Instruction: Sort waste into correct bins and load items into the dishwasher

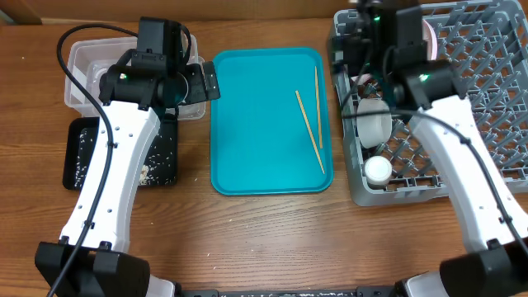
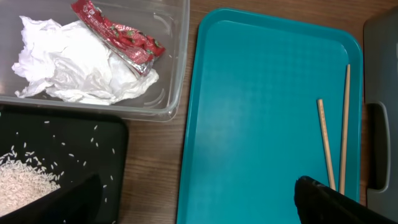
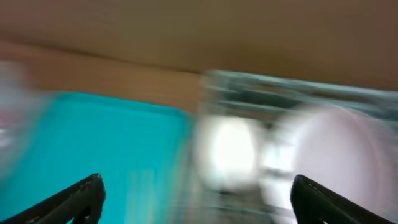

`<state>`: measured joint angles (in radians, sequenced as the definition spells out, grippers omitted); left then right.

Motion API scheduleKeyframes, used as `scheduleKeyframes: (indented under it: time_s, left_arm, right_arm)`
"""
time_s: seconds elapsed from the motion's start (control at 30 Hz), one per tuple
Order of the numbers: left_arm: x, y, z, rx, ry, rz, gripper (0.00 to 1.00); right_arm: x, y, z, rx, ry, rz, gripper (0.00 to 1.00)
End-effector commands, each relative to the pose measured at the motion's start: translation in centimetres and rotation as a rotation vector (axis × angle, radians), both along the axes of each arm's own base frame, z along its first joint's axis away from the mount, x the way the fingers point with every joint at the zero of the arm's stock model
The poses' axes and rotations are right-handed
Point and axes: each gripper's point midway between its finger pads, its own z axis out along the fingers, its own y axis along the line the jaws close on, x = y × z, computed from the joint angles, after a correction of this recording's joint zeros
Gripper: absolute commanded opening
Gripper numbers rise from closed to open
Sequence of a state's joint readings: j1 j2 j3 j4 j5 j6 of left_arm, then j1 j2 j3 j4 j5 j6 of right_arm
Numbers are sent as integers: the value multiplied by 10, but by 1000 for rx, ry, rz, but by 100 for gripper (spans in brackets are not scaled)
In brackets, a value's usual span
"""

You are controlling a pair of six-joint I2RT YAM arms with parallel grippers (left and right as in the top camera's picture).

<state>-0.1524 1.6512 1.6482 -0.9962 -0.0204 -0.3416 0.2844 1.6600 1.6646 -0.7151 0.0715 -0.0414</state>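
You've got two thin wooden chopsticks (image 1: 310,130) lying on the teal plastic serving tray (image 1: 256,124) mid-table. To its right, the grey plastic dish rack (image 1: 487,74) holds a small white cup (image 1: 379,169); left, whitish rice grains (image 1: 145,173) speckle the shallow black tray (image 1: 76,140).

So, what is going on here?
A robot is sorting waste and loading dishes. The tissue and red wrapper lie in the clear tub, the rice in the black tray. A pale bowl and a white cup sit in the grey rack. Two chopsticks lie on the teal tray, not yet loaded. Both hands are open: the left hand beside the tub, the right hand over the rack.
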Motion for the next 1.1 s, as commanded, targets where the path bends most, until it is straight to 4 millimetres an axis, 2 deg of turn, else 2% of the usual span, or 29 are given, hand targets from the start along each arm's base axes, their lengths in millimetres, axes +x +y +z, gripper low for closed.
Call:
scheduleKeyframes:
  time_s: [0.0, 0.17, 0.27, 0.3, 0.33, 0.47, 0.7, 0.93, 1.03, 1.07]
  left_arm:
    - [2, 3, -1, 10, 0, 11, 100]
    - [2, 3, -1, 10, 0, 11, 100]
    - [2, 3, -1, 10, 0, 11, 100]
    - [2, 3, -1, 10, 0, 11, 100]
    - [2, 3, -1, 10, 0, 11, 100]
    - [2, 3, -1, 10, 0, 11, 100]
    - [2, 3, -1, 10, 0, 11, 100]
    - [2, 3, -1, 10, 0, 11, 100]
    - [2, 3, -1, 10, 0, 11, 100]
    - [2, 3, -1, 10, 0, 11, 100]
  right_arm:
    - [-26, 81, -41, 184, 181, 240, 90]
    - [-34, 95, -116, 42, 351, 187, 84]
    - [-39, 92, -153, -10, 451, 166, 77]
    - [-44, 89, -174, -34, 510, 160, 71]
    - [-46, 87, -185, -47, 545, 155, 68]
    - [-54, 77, -226, -117, 649, 125, 65]
    - [-58, 65, -272, -196, 731, 90, 59]
    - [-62, 62, -295, -211, 777, 84, 52]
    - [-67, 62, -297, -211, 799, 87, 31]
    - [-69, 62, -297, -208, 806, 90, 20]
